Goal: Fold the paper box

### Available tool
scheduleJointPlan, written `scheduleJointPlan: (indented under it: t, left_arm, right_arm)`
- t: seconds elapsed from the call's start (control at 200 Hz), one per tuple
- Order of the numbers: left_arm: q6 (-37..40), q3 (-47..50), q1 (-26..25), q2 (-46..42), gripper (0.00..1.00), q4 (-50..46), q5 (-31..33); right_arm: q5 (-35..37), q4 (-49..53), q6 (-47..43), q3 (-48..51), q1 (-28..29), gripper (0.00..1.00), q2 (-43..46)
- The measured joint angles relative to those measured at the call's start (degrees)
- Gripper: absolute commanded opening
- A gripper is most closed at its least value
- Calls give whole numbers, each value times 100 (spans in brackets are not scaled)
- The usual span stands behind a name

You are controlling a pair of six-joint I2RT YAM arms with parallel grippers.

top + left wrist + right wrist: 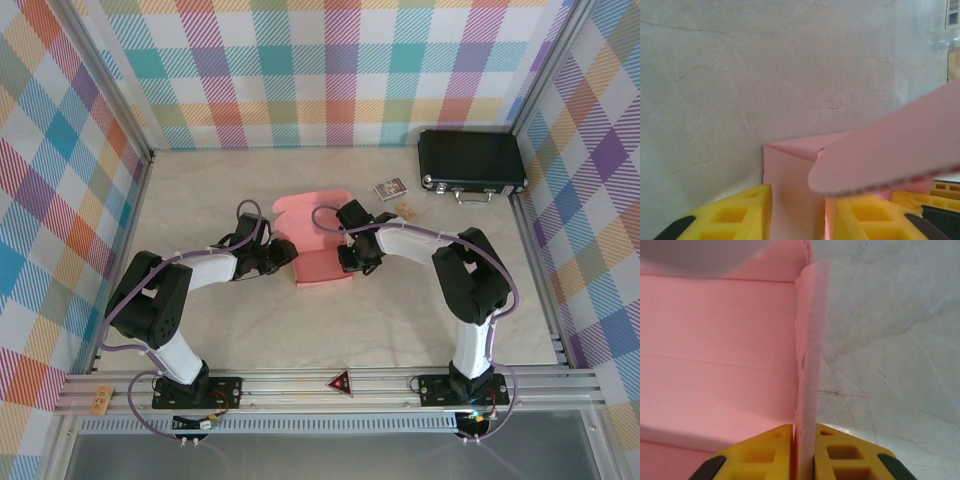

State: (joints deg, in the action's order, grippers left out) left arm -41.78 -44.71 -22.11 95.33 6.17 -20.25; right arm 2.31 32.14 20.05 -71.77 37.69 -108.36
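The salmon-pink paper box (318, 245) lies partly folded at the middle of the table, its back flap standing up. My left gripper (288, 256) is at the box's left side. In the left wrist view its yellow fingers (742, 215) stand either side of a raised pink wall (792, 190), with the left gripper (800, 220) still part open, and a rounded flap (890, 150) hangs across above. My right gripper (352, 256) is at the box's right side. In the right wrist view this gripper (804, 455) is shut on the thin upright side wall (810, 350).
A black hard case (471, 162) stands at the back right. A small printed card (390, 188) and a tan tag (405, 210) lie just right of the box. Plaid walls close off three sides, and an aluminium rail (300, 388) runs along the near edge.
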Motion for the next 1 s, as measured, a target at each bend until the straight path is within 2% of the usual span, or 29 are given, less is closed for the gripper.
scheduleJointPlan:
  t: [0.285,1.0]
  left_arm:
    - [-50,0,-48,0,33,2,20]
    - [-87,-136,-138,229,33,107,-26]
  right_arm:
    - [732,411,11,-275,249,11,-142]
    - [2824,1517,636,-1049,1043,11,-828]
